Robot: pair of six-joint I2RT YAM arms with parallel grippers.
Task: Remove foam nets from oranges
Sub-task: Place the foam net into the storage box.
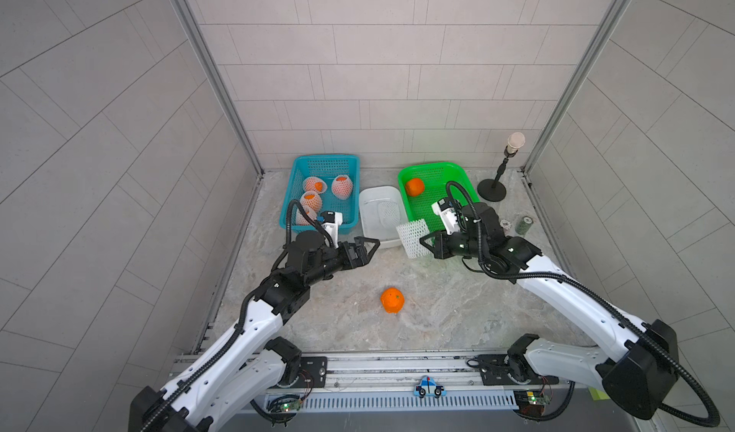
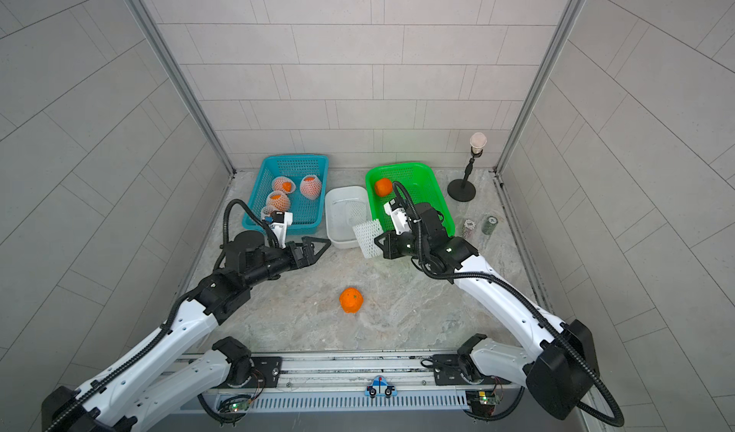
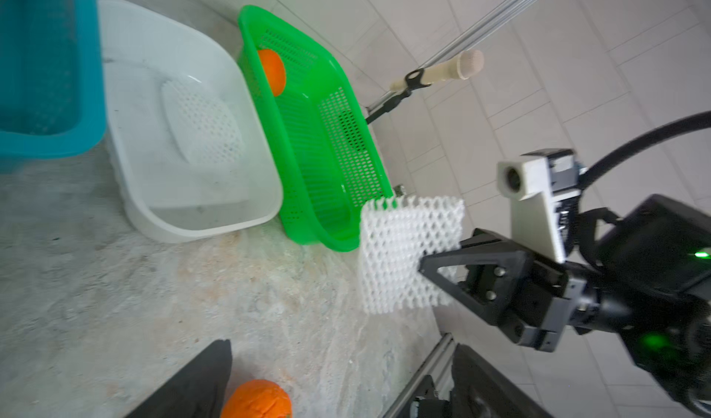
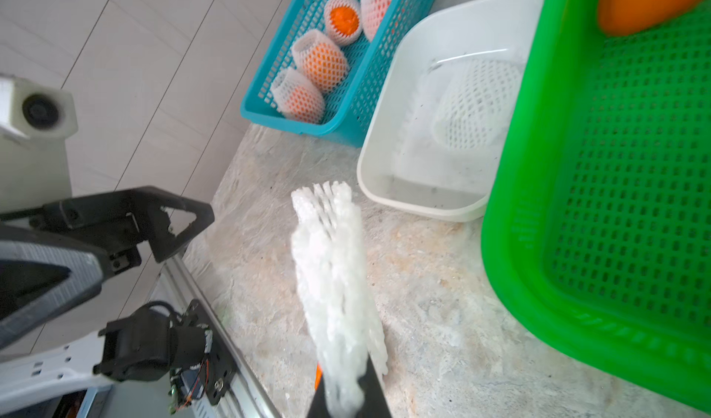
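R gripper (image 1: 424, 243) is clamped on a flattened foam net (image 1: 409, 231), held above the table (image 1: 457, 310) just in front of the white tub (image 1: 369, 221) & green basket (image 1: 431, 167), toward the back edge. L gripper (image 1: 372, 252) has its jaws wide w/ nothing in them, near the blue basket's (image 1: 326, 159) front rim. Loose orange (image 1: 392, 300) lies on the table, centre, toward the front edge. Blue basket, back-left: 4 netted oranges (image 1: 311, 200). The tub holds 1 empty net (image 1: 387, 210). Green basket, back-right: 1 bare orange (image 1: 415, 186) at its far end.
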